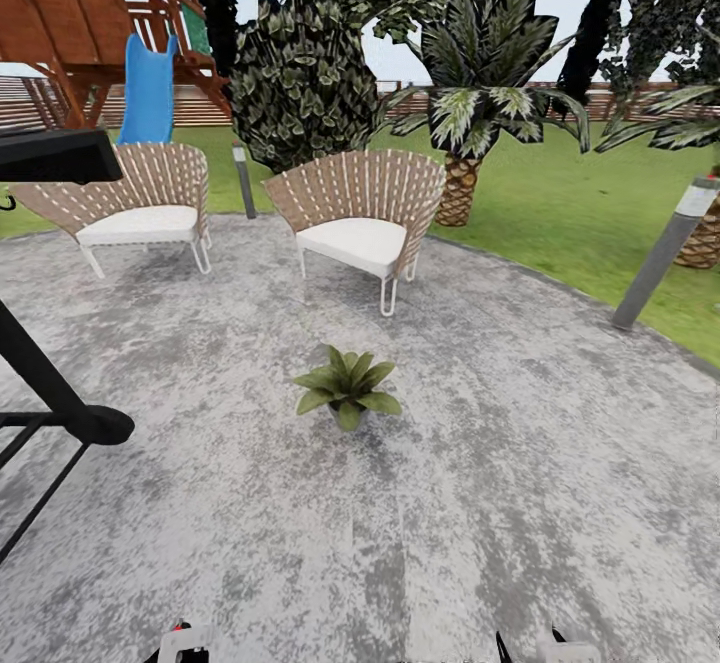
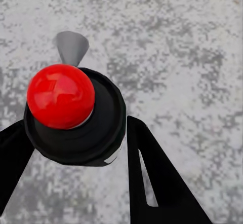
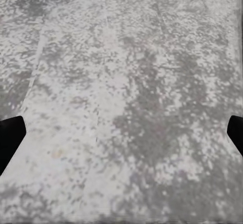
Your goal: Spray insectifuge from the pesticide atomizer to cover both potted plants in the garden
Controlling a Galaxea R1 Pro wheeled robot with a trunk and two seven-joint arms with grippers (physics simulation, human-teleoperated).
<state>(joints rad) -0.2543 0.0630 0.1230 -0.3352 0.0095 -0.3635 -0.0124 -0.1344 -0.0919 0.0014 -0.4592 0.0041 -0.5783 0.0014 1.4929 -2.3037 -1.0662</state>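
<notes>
Head view: one potted plant (image 1: 347,391) sits mid-frame on the stone patio (image 1: 520,503), well in front of the two wicker chairs (image 1: 362,216) in the upper half. Grill (image 1: 52,158) edge at far left, bollard light (image 1: 664,253) at right on the patio rim, lawn (image 1: 560,203) and palm (image 1: 470,113) behind. Second plant isn't visible from here.

Left wrist: left gripper (image 2: 76,158) fingers are closed around a black-bodied object with a red ball top (image 2: 61,96) and a grey nozzle-like tip; I'd judge this is the atomizer, though it doesn't look like the expected green-tipped bottle. Right wrist: right gripper (image 3: 121,133) fingers spread wide, empty, patio below.

Progress guess: pickup likely done, robot now near the first plant. No spray visible on the leaves. Both plants left to cover
</notes>
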